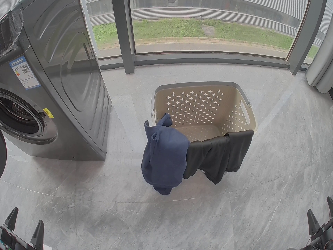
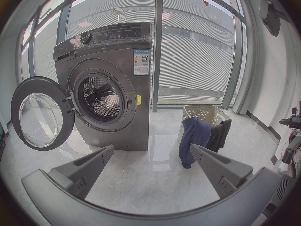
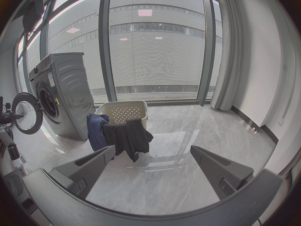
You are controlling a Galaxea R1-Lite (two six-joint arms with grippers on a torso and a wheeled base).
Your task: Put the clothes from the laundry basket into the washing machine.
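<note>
**Both grippers spread wide and empty; clothes hang on the basket rim**

Head view, upper left: the grey front-loading washing machine stands on the pale marble-look floor beside the window wall. Its round door is swung fully open on its hinge. The drum opening is uncovered, and in the left wrist view the drum looks bare inside.

Lower left corner: the left gripper sits low at the frame edge, well apart from the machine and the basket. In its own wrist view the two fingers stand far apart with only floor between them and nothing held.

Centre: the beige laundry basket, with star-shaped perforations, rests on the floor to the right of the machine, apart from it. A blue garment is draped over the near-left corner of the rim, most of it hanging down the outside and nearly reaching the floor. Just right of it, and touching it, a black garment hangs over the near rim, also mostly outside. The bottom of the basket shows bare plastic.

Lower right corner: the right gripper sits low at the frame edge, well apart from the basket. Its fingers are likewise spread wide, with nothing between them.

Upper right edge: a pale curtain hangs beside the window frame.
</note>
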